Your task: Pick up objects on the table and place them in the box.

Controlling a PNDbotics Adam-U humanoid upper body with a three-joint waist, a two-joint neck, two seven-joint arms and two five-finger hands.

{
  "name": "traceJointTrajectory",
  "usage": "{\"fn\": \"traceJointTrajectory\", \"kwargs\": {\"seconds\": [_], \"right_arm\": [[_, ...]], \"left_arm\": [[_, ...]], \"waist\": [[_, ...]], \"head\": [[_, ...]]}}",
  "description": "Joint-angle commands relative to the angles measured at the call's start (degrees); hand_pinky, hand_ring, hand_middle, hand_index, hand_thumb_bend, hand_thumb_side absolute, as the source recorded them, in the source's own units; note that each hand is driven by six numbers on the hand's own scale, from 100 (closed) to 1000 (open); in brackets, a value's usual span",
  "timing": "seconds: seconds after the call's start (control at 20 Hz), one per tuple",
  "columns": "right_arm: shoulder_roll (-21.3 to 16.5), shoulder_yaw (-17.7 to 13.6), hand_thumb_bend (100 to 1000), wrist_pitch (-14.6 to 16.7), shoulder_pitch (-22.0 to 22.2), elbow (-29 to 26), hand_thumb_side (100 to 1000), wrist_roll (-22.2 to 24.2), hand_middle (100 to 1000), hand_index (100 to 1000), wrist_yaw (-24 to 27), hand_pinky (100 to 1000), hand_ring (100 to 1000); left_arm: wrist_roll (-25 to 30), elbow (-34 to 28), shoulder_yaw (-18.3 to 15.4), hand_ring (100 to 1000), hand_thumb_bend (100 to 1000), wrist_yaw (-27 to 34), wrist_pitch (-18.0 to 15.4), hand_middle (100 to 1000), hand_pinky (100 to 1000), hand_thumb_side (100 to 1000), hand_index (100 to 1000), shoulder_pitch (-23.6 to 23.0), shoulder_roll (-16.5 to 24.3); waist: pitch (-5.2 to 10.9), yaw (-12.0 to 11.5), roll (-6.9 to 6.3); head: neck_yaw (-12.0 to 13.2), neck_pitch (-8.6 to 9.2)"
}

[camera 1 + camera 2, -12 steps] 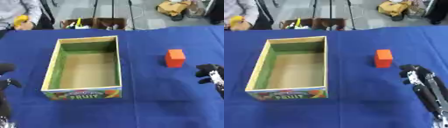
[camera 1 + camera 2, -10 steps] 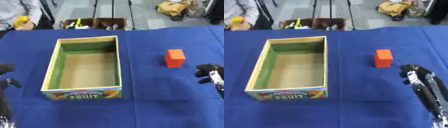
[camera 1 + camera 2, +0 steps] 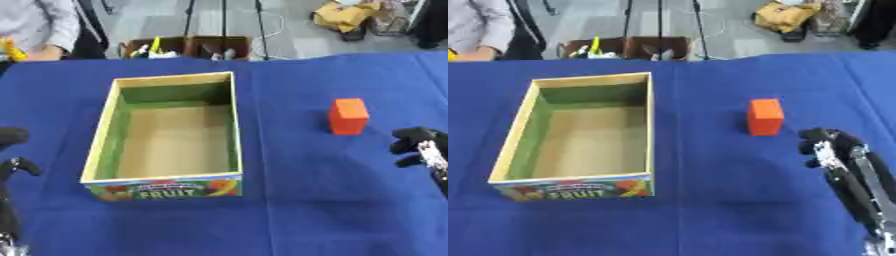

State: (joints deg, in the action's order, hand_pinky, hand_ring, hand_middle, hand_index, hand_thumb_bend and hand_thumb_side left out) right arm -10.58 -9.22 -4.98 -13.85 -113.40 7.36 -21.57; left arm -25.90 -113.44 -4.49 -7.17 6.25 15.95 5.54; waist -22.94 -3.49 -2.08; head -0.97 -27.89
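An orange block (image 3: 765,116) stands upright on the blue tablecloth, to the right of the box. The open cardboard box (image 3: 103,136) has green inner walls, a bare brown floor and a "FRUIT" label on its near side; nothing lies inside it. My right hand (image 3: 826,146) rises from the lower right, a short way to the near right of the block and apart from it, fingers relaxed and holding nothing. At the left edge of the left eye view my left hand (image 3: 12,151) shows only in part, away from the box and holding nothing.
The blue table (image 3: 702,200) fills most of the view. Beyond its far edge stand a brown crate of small items (image 3: 184,47), stand legs and a yellow bag (image 3: 785,15). A person in grey sits at the far left corner.
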Motion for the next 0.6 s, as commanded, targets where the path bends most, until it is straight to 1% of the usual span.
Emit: {"fn": "traceJointTrajectory", "kwargs": {"seconds": [0.05, 0.2, 0.25, 0.3, 0.35, 0.5, 0.6], "right_arm": [[-3.6, -0.7, 100, 1.4, -1.3, -1.2, 939, -1.1, 592, 743, 0.8, 589, 680], [-8.9, -0.9, 100, 3.0, -2.8, -1.2, 946, -1.5, 611, 750, 0.6, 594, 691], [-11.0, -0.9, 100, 3.5, -3.5, -1.2, 954, -1.3, 630, 758, 0.2, 600, 700], [-13.0, -0.9, 100, 3.9, -4.2, -1.2, 998, -0.9, 638, 759, -0.3, 602, 703], [-15.0, -0.8, 100, 4.1, -4.9, -1.2, 969, -0.3, 653, 765, -1.0, 610, 711], [-20.9, -0.5, 100, 4.7, -7.0, -1.2, 979, 2.3, 682, 778, -3.6, 628, 731], [-23.7, -0.2, 100, 4.8, -8.1, -1.2, 983, 3.7, 703, 791, -4.6, 644, 746]], "left_arm": [[-0.2, -1.2, -0.1, 665, 100, -0.5, 0.0, 547, 276, 855, 472, 0.1, 0.8], [-0.1, -1.2, 0.0, 666, 100, -0.5, 0.1, 547, 276, 855, 472, 0.0, 0.9], [0.0, -1.2, 0.0, 666, 100, -0.5, 0.1, 547, 276, 855, 472, 0.0, 0.9], [0.0, -1.2, 0.0, 666, 100, -0.5, 0.1, 547, 275, 855, 472, -0.1, 1.0], [0.1, -1.2, 0.1, 666, 100, -0.5, 0.1, 547, 275, 855, 472, -0.1, 1.0], [0.3, -1.2, 0.2, 666, 100, -0.5, 0.2, 548, 275, 855, 472, -0.2, 1.2], [0.4, -1.2, 0.3, 666, 100, -0.5, 0.2, 548, 274, 855, 473, -0.4, 1.4]], "waist": [[1.35, 0.1, 0.12], [1.4, -0.1, 0.27], [1.44, -0.2, 0.32], [1.49, -0.2, 0.35], [1.54, -0.3, 0.38], [1.76, -0.6, 0.52], [1.85, -0.8, 0.61]], "head": [[-0.1, 0.33], [-0.4, -0.08], [-0.5, -0.19], [-0.5, -0.28], [-0.6, -0.37], [-0.9, -0.5], [-1.1, -0.49]]}}
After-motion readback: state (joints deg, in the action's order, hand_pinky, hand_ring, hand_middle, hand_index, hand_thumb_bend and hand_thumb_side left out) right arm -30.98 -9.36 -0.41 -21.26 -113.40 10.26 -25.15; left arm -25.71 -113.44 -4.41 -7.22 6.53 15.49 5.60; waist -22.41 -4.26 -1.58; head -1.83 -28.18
